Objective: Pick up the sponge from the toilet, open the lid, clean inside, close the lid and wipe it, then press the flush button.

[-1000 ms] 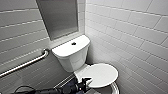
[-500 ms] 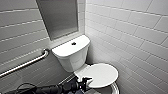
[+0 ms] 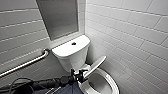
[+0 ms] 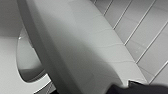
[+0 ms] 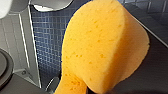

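Left arm (image 3: 47,82) comes in low from the left, stretched out almost level, dark and jointed, with cables (image 3: 15,82) looping over its rear part. The wrist points forward, and the left gripper (image 3: 79,75) sits right at the near edge of the lid (image 3: 96,66), touching it. Whether it's clamped there, hard to say. Over to the right gripper (image 5: 93,90): it's closed on the sponge (image 5: 100,47), pinching one end so the foam curls over, held up in the air.

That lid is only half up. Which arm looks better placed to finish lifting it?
Left: its claw sits right at the edge of the tilted lid, while the right arm carries the sponge.
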Robot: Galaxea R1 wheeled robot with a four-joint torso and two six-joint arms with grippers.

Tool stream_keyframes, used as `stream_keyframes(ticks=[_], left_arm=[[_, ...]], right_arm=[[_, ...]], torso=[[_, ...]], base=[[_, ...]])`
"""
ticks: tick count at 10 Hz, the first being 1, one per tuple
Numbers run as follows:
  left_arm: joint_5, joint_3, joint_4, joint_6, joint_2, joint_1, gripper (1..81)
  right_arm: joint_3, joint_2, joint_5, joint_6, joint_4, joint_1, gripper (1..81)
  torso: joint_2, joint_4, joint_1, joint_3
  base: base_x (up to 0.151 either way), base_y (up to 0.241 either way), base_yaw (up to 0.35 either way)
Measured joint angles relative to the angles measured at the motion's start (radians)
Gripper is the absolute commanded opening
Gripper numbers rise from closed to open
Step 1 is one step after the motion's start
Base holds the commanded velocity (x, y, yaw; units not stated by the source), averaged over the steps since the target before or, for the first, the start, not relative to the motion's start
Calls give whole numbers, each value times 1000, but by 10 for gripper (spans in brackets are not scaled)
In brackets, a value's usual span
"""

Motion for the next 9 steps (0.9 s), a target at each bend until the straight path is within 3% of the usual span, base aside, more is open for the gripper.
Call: stream_keyframes(ticks=[3, 9], left_arm=[[-98, 40, 0, 1, -74, -36, 811], [-174, 129, 1, 7, -238, -37, 811]], right_arm=[[2, 0, 1, 0, 0, -2, 10], [16, -10, 4, -4, -1, -8, 10]], torso=[[0, 0, 0, 0], [0, 0, 0, 0]], base=[[0, 0, 0], [0, 0, 0]])
